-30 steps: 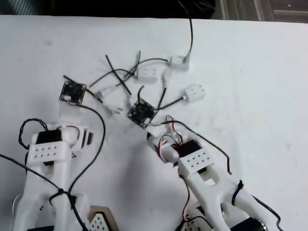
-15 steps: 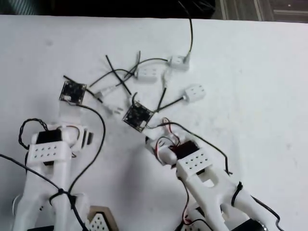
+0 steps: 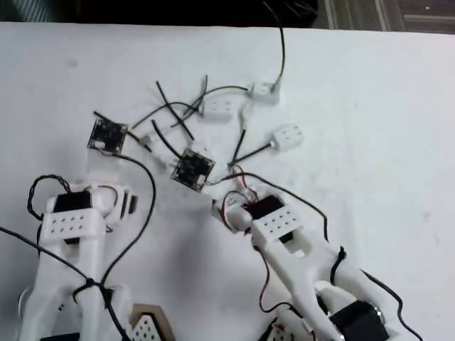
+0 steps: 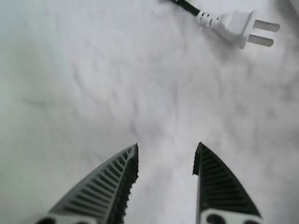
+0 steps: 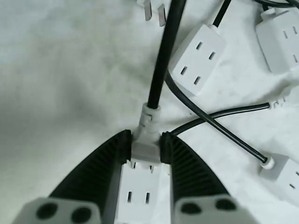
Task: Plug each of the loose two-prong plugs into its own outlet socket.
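White table (image 3: 370,106) | left end effector (image 4: 166,151) released, plug (image 4: 236,25) beyond | right end effector (image 5: 145,140) grasping plug (image 5: 140,184)

Between the right gripper (image 5: 145,135) fingers: white two-prong plug, touched on both sides, its prongs pointing back toward a white socket block; its black rubber cord (image 5: 163,56) runs straight ahead.
Far ahead of the right gripper: grey metal prongs (image 5: 154,10) of a plug, just beside that cord.
Ahead, to its right: second white socket block (image 5: 196,58), near the cord; third white socket block (image 5: 280,37) farther right.
Beside its right finger: fourth white socket block (image 5: 286,175), well apart.
Ahead of the left gripper (image 4: 166,147), toward the right arm: white two-prong plug (image 4: 233,22), flat on the white table (image 4: 70,70).
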